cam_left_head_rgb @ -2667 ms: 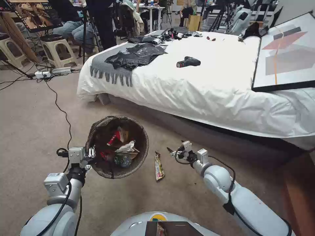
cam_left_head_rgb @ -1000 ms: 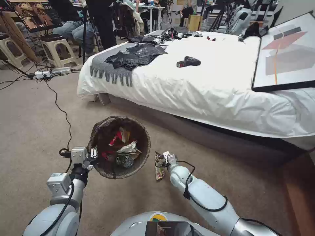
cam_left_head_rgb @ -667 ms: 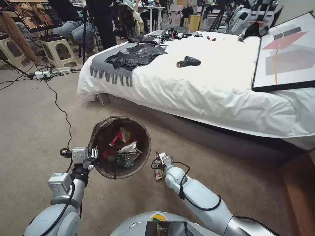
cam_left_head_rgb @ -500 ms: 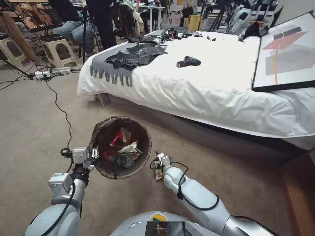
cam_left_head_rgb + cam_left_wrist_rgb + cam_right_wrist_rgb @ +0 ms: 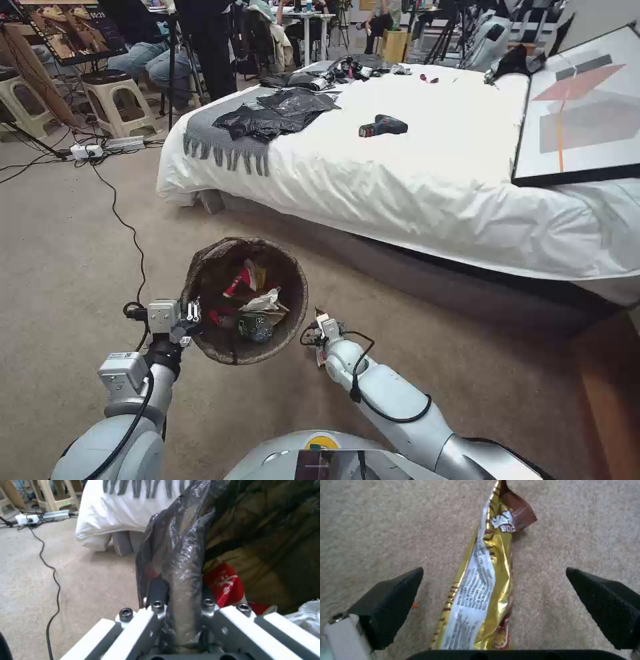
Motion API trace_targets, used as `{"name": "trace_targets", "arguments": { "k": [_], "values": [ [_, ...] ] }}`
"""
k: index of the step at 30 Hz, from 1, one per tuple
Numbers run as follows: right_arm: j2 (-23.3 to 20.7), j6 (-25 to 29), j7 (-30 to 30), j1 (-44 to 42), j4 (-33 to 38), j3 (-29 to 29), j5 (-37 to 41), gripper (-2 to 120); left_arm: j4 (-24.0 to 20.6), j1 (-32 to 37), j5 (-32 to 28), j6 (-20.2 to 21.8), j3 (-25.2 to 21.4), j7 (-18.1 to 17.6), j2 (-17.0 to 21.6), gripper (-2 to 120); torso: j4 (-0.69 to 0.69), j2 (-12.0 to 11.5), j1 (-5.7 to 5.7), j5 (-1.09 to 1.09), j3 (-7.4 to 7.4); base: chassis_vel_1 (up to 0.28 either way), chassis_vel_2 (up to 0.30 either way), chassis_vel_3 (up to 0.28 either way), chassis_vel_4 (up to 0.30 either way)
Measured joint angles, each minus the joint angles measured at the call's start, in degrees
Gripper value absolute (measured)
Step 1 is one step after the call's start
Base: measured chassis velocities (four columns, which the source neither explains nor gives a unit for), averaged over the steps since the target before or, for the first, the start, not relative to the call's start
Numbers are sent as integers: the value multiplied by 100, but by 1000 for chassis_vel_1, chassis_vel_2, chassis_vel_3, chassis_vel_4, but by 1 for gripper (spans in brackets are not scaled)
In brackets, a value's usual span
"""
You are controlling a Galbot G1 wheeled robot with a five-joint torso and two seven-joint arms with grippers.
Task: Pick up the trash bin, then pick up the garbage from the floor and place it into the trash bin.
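Right gripper (image 5: 493, 590) hung wide open over the gold snack wrapper (image 5: 483, 600) on carpet right of the trash bin (image 5: 247, 300), its long axis crossing the finger gap; left gripper (image 5: 181, 605) clamped the rim.

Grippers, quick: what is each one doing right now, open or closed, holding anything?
Left gripper: shut on the trash bin, clamping its bag-lined rim.
Right gripper: open, empty, fingers either side of the yellow snack wrapper on the carpet.

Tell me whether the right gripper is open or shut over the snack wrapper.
Open: the right gripper's jaws stand wide apart either side of the gold snack wrapper lying flat on the carpet.
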Motion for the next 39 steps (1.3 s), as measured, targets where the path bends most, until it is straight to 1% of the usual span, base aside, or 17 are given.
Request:
{"name": "trace_targets", "arguments": {
  "k": [12, 14, 16, 17, 18, 20, 21, 23, 26, 27, 30, 31, 33, 34, 37, 38, 39],
  "values": [
    [146, 67, -110, 22, -338, 100, -33, 99, 0, -16, 25, -4, 40, 1, 3, 3, 0, 0, 0, 0, 0, 0, 0, 0, 0],
    [150, 69, -125, 16, -340, 98, -31, 92, 0, -21, 27, -4, 48, 1, 2, 3, 0, 0, 0, 0, 0, 0, 0, 0, 0],
    [161, 70, -154, 9, -345, 93, -19, 81, 0, -27, 33, -7, 55, 3, 0, 3, 0, 0, 0, 0, 0, 0, 0, 0, 0],
    [161, 70, -154, 9, -345, 93, -19, 81, 0, -27, 33, -7, 55, 3, 0, 3, 0, 0, 0, 0, 0, 0, 0, 0, 0],
    [172, 73, -161, 9, -360, 94, -17, 78, 0, -27, 34, -8, 56, 3, 0, 3, 0, 0, 0, 0, 0, 0, 0, 0, 0],
    [194, 94, -171, 9, -388, 97, -11, 69, 0, -28, 34, -9, 57, 4, 0, 3, 0, 0, 0, 0, 0, 0, 0, 0, 0],
    [199, 104, -206, 4, -399, 104, -6, 63, 0, -28, 34, -10, 57, 4, 0, 3, 0, 0, 0, 1, 0, 0, 0, 0, 0],
    [200, 109, -221, -2, -401, 107, -3, 61, 0, -29, 35, -10, 58, 4, 0, 3, 0, 0, 0, 1, 0, 0, 0, 0, 0],
    [190, 122, -260, -27, -385, 109, 23, 46, 0, -33, 35, -12, 65, 4, 2, 3, 2, 0, 0, 3, -1, 0, 0, 0, 0],
    [190, 122, -260, -27, -385, 109, 23, 46, 0, -33, 35, -12, 65, 4, 2, 3, 2, 0, 0, 3, -1, 0, 0, 0, 0],
    [169, 122, -261, -32, -375, 116, 38, 32, 0, -37, 36, -12, 72, 5, 6, 3, 0, 0, 0, 1, 0, 0, 0, 0, 0],
    [169, 122, -261, -32, -375, 116, 38, 32, 0, -37, 36, -12, 72, 5, 6, 3, 0, 0, 0, 1, 0, 0, 0, 0, 0],
    [162, 120, -264, -35, -374, 121, 38, 22, 0, -38, 36, -12, 74, 5, 7, 3, -1, 0, 0, 0, 0, 0, 0, 0, 0],
    [162, 120, -264, -35, -374, 121, 38, 22, 0, -38, 36, -12, 74, 5, 7, 3, -1, 0, 0, 0, 0, 0, 0, 0, 0],
    [155, 117, -266, -40, -372, 133, 51, 6, 0, -38, 36, -12, 74, 5, 8, 3, -1, 0, 0, -1, 0, 0, 0, 0, 0],
    [155, 117, -266, -40, -372, 133, 51, 6, 0, -38, 36, -12, 74, 5, 8, 3, -1, 0, 0, -1, 0, 0, 0, 0, 0],
    [154, 117, -267, -40, -372, 138, 54, 2, 0, -38, 36, -12, 74, 5, 8, 3, -1, 0, 0, 0, 0, 0, 0, 0, 0]
  ]
}}
